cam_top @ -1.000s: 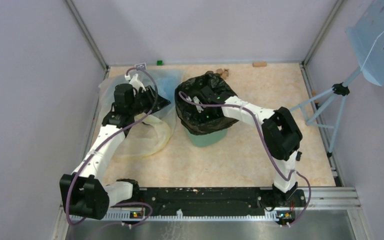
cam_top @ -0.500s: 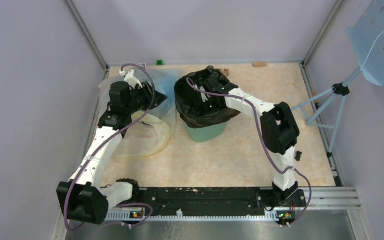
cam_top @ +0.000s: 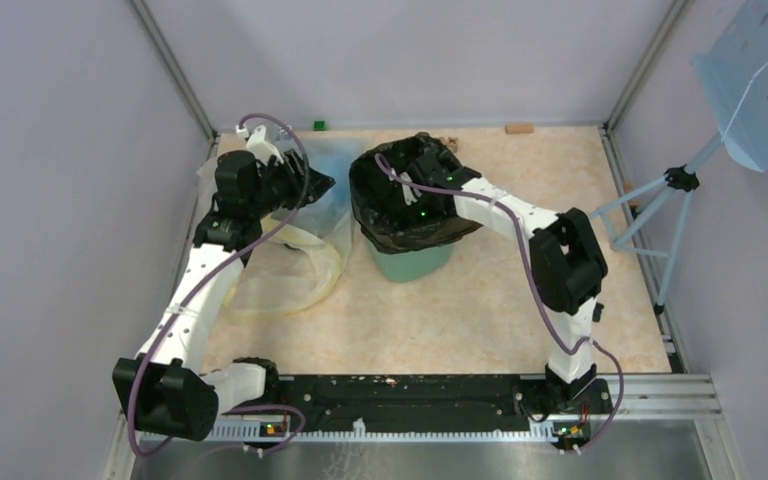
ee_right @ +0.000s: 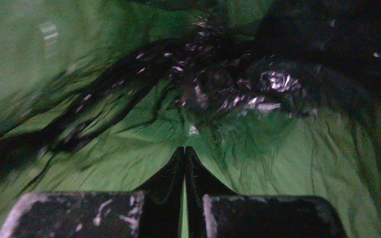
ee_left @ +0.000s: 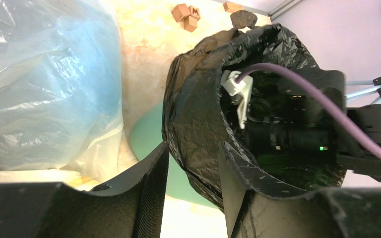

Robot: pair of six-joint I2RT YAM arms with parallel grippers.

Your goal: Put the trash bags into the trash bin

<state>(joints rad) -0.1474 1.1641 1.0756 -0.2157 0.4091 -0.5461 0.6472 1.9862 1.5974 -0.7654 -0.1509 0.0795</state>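
Note:
The black trash bag [cam_top: 385, 185] is draped over the rim of the mint-green trash bin [cam_top: 410, 265], with its mouth open upwards. My right arm reaches down into it, and the bag hides the right gripper in the top view. In the right wrist view the right gripper [ee_right: 185, 148] is shut, its tips against the crinkled bag film [ee_right: 228, 89] lit green. My left gripper [cam_top: 322, 187] is open, just left of the bag. In the left wrist view [ee_left: 193, 148] the bag's wall [ee_left: 193, 109] and the bin [ee_left: 146, 134] lie just beyond its open fingers.
A large clear bag with blue contents [cam_top: 300, 240] lies left of the bin, under my left arm, and shows in the left wrist view [ee_left: 39, 84]. Small wooden blocks [cam_top: 447, 144] lie by the back wall. A tripod stand [cam_top: 660, 200] stands at the right.
My left gripper has moved up and slightly toward the back wall. My right arm has pushed further back into the bag, and the bag with the bin has shifted slightly toward the back wall.

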